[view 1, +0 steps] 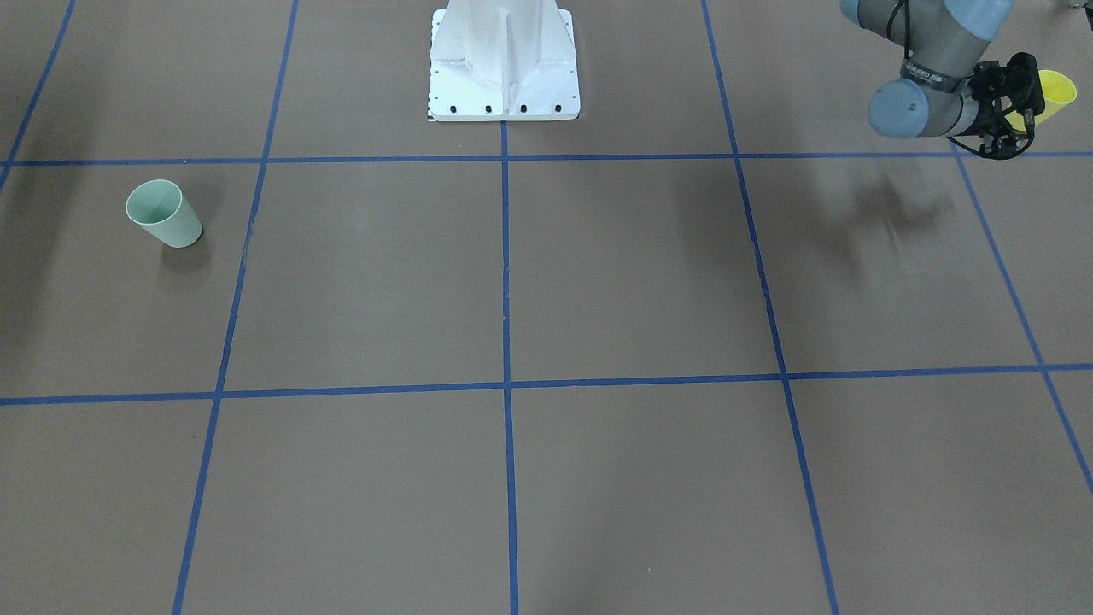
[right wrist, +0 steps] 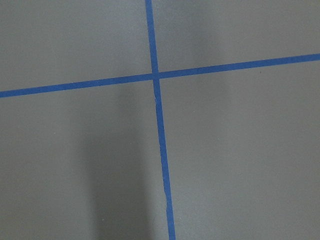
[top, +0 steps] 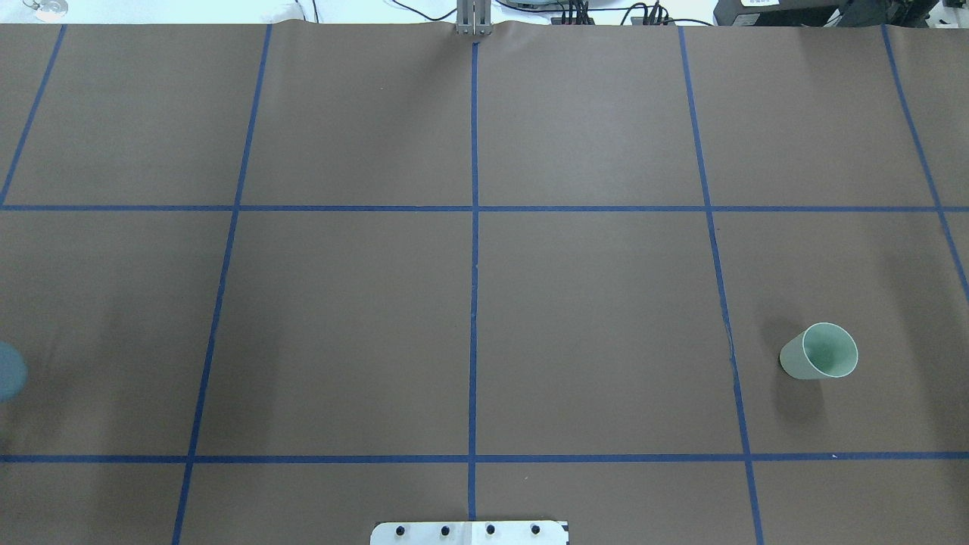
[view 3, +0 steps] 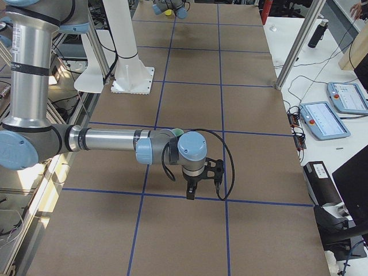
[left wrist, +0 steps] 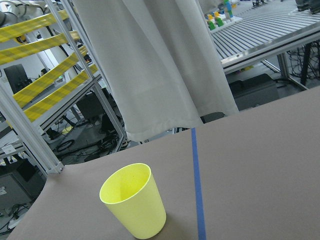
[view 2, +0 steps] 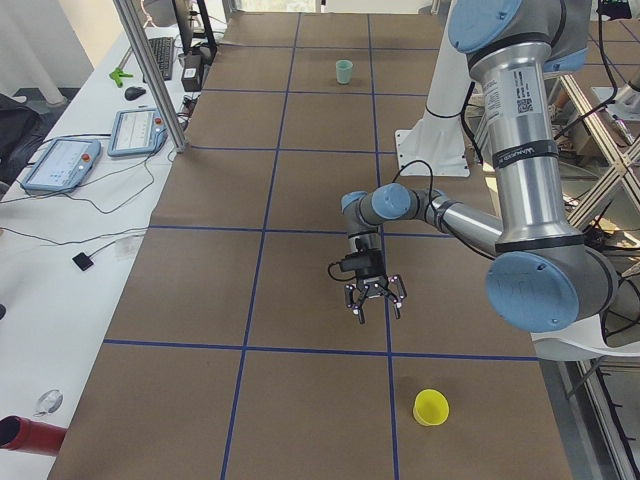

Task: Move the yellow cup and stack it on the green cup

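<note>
The yellow cup (left wrist: pixel 134 200) stands upright near the table's left end; it also shows in the exterior left view (view 2: pixel 431 406) and the front view (view 1: pixel 1055 90). My left gripper (view 2: pixel 374 308) hangs above the table a short way from the yellow cup, fingers spread, open and empty; the front view shows it (view 1: pixel 1020 111) beside the cup. The green cup (top: pixel 821 352) stands upright on the right side (view 1: pixel 164 213). My right gripper (view 3: pixel 190 195) hovers over a tape crossing near the green cup; it is open.
The white robot base (view 1: pixel 504 77) sits at the middle of the robot's edge. Blue tape lines (top: pixel 474 227) grid the brown table. The table edge (left wrist: pixel 100 160) runs just behind the yellow cup. Tablets and cables (view 2: pixel 60 160) lie on a side bench.
</note>
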{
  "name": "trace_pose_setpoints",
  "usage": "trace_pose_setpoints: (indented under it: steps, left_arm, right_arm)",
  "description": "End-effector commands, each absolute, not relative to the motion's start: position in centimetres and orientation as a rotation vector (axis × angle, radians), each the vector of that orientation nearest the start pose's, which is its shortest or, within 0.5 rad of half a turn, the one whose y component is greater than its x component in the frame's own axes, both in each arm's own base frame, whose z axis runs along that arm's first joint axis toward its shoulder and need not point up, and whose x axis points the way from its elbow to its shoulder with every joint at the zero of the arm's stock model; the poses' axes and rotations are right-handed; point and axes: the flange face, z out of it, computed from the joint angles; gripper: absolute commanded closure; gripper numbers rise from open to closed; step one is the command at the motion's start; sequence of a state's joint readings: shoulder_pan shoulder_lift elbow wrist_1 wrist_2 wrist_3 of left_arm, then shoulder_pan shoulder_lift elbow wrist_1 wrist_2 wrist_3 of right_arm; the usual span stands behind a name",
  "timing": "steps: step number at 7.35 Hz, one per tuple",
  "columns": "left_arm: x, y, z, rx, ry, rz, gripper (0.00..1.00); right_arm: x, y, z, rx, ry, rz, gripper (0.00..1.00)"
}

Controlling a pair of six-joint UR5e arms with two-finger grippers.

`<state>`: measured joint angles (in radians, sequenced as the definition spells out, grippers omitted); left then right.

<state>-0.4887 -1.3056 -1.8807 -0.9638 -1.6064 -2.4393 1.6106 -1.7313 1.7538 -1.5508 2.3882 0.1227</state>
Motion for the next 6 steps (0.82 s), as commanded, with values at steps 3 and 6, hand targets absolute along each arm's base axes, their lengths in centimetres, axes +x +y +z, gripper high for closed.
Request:
trace_pose_setpoints:
  steps: [3,6]
  left_arm:
    - [21.8,-23.7,77.8,0.171,-0.681,-1.400,0.00]
    - [22.7,-21.9,78.4,0.162,-0.719,-1.451,0.00]
  right_arm:
    - [7.8,-42.2,63.5,0.008,-0.819,0.135,0.00]
    - [7.8,-42.3,63.4,0.011,-0.819,0.134,0.00]
